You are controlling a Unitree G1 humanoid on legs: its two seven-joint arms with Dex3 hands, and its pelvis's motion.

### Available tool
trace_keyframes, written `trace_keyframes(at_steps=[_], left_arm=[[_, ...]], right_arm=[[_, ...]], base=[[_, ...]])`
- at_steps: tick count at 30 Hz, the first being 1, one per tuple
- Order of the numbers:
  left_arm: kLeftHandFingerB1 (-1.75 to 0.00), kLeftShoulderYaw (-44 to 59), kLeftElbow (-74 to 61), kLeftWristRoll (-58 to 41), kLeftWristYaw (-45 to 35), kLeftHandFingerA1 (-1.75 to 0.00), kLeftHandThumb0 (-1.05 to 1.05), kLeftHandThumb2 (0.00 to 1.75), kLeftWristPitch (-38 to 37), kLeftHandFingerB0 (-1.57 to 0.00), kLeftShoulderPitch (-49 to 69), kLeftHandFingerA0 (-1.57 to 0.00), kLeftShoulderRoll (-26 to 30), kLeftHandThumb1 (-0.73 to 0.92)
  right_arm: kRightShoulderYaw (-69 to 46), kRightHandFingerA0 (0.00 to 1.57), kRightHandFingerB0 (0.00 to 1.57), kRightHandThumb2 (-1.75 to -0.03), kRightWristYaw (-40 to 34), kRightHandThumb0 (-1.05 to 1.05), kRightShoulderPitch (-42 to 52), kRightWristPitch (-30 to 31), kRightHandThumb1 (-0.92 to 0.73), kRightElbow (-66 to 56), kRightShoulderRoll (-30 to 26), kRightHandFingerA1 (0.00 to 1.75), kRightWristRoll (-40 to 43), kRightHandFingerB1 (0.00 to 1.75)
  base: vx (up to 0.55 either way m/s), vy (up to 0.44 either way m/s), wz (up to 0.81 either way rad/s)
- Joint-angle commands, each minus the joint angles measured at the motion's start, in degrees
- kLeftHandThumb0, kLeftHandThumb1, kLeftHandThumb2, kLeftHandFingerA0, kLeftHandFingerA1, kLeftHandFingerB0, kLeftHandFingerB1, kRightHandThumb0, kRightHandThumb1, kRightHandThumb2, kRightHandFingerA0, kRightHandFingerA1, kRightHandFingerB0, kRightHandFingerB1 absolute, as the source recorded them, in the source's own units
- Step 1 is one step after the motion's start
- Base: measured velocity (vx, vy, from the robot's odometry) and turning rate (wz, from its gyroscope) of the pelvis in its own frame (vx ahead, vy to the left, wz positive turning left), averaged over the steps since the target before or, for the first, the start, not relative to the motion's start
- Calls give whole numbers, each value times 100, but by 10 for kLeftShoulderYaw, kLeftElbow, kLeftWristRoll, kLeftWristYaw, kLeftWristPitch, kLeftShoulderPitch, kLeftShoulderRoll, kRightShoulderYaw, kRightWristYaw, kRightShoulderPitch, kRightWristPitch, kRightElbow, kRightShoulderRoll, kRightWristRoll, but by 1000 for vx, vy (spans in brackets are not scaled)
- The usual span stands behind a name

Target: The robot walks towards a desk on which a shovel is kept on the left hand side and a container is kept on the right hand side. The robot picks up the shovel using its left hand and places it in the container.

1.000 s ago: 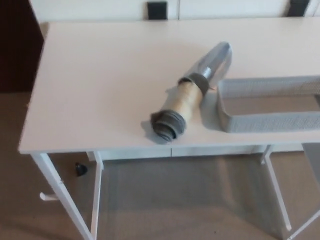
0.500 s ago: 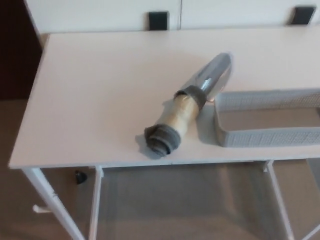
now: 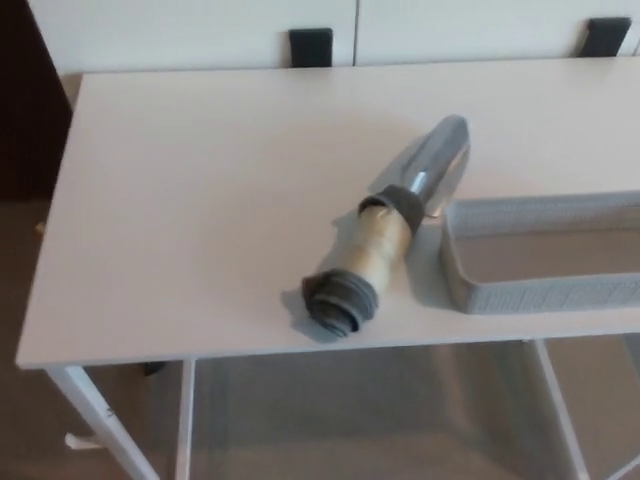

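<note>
One seemingly metal scoop-shaped shovel [image 3: 395, 225], mesh container [image 3: 545, 295]

A white desk [image 3: 200, 200] fills most of the frame, its pale top reaching from the upper left across to the right edge. Thin white legs show under its front edge at the lower left and lower right. Two things lie directly on the top. A shovel [image 3: 390, 235] lies tilted right of centre, its wrapped tan handle with a grey end pointing toward the lower middle and its silvery scoop toward the upper right. Just beside it, at the right edge of the frame, sits a grey mesh container [image 3: 540, 295], cut off by the frame.
</note>
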Motion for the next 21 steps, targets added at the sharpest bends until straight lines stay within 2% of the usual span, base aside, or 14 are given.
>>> trace_keyframes(at_steps=[1, 2, 9, 10, 11, 18, 20, 21], left_arm=[[-34, 0, -7, 3, 2, -36, -29, 60, -19, -43, 5, -47, 9, 63], [-34, 0, -6, 4, 3, -36, -28, 60, -20, -43, 4, -47, 9, 63], [-34, 0, 0, 4, 6, -36, -28, 60, -17, -44, -1, -49, 11, 62], [-35, 0, -6, 3, 7, -36, -28, 60, -9, -44, 0, -48, 10, 62], [-34, -1, -5, 5, 8, -36, -28, 60, -13, -44, -1, -49, 11, 62], [-35, -6, 4, 11, 13, -36, -28, 60, -45, -44, 8, -49, 5, 62], [-34, -20, -30, 12, 8, -36, -32, 59, -33, -43, 29, -49, -7, 60], [-34, -39, -43, 36, 14, -36, -35, 58, -60, -42, 40, -52, -6, 60]], right_arm=[[-1, 72, 58, -62, -5, -20, -2, -8, -50, 6, -3, 66, -1, 58], [0, 70, 60, -55, -6, -13, -2, -6, -53, 5, -3, 62, -2, 55], [4, 71, 59, -55, -12, -14, -2, -7, -53, 5, 0, 61, -7, 55], [3, 71, 55, -61, -9, -17, -5, -9, -52, 10, 2, 66, -3, 57], [4, 70, 58, -55, -9, -12, -6, -10, -54, 11, 1, 62, -5, 55], [10, 72, 60, -55, -5, -15, -3, -13, -55, 6, -7, 60, -11, 55], [11, 71, 60, -54, -5, -15, -3, -11, -55, 5, -10, 61, -13, 55], [10, 71, 60, -54, -3, -15, -1, -7, -55, 2, -10, 61, -10, 55]], base=[[71, 76, 18], [109, 62, 9], [27, -20, 5], [0, 0, 0], [-56, -91, 4], [-12, -25, 1], [0, 0, 0], [0, 0, 0]])
